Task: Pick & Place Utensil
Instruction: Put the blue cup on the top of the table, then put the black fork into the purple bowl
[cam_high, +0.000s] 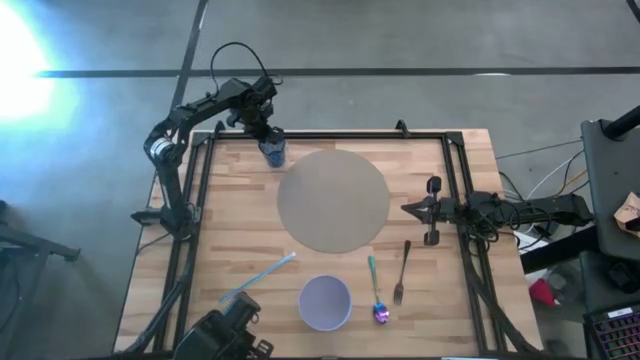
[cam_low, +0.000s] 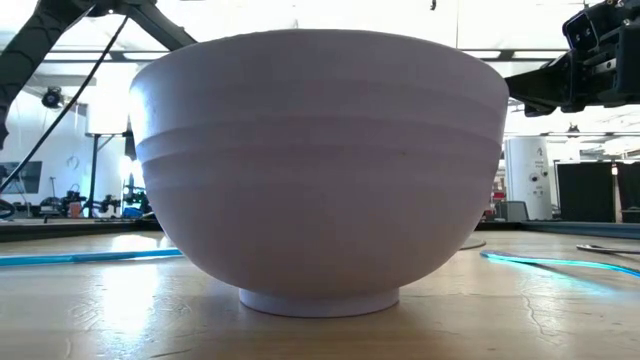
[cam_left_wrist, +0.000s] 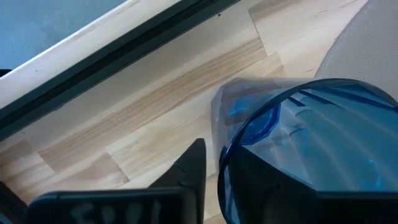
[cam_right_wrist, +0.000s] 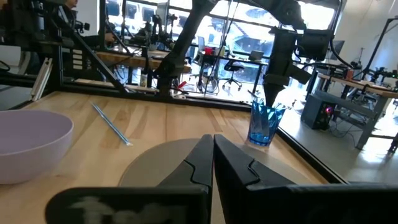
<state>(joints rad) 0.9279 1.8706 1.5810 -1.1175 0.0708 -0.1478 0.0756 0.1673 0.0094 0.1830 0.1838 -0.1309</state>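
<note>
**benchrat:** So which arm gets the utensils? The fork (cam_high: 401, 272) and spoon (cam_high: 375, 293) lie side by side on the wooden worktop (cam_high: 240, 220), long axes running front to back, just in front of the right end effector (cam_high: 408, 209), whose fingers are pressed shut on nothing.

**servo_sam:** Right arm, I'd guess. The left end effector (cam_high: 271, 135) is at the far edge over the faceted blue plastic cup (cam_high: 272, 152); can't tell its grip. Both utensils look thin and metallic, with a smooth lavender bowl (cam_high: 325, 302) beside them.
</note>
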